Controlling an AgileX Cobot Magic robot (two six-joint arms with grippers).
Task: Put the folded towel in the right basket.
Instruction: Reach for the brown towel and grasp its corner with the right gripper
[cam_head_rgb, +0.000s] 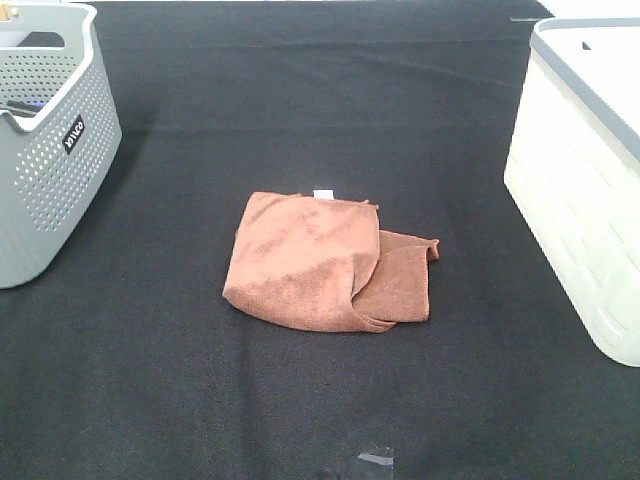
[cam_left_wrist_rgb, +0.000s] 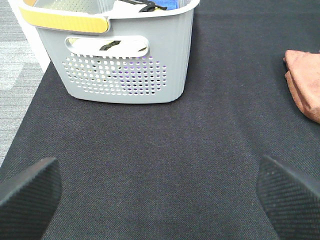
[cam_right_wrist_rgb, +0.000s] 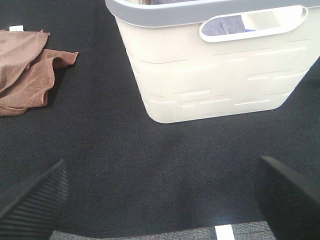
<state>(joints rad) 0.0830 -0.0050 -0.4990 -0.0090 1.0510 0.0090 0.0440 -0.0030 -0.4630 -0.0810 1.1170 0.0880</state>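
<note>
L gripper (cam_left_wrist_rgb: 160, 196) & R gripper (cam_right_wrist_rgb: 161, 198) both wide open, nothing held (towel (cam_head_rgb: 325, 262) folded, well apart from R basket (cam_head_rgb: 580, 200)).

Left hand (cam_left_wrist_rgb: 160, 200) spread wide, gripping nothing. Right hand (cam_right_wrist_rgb: 162, 200) spread wide, gripping nothing.

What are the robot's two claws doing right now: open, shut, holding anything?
Left gripper: open, holding nothing.
Right gripper: open, holding nothing.
</note>
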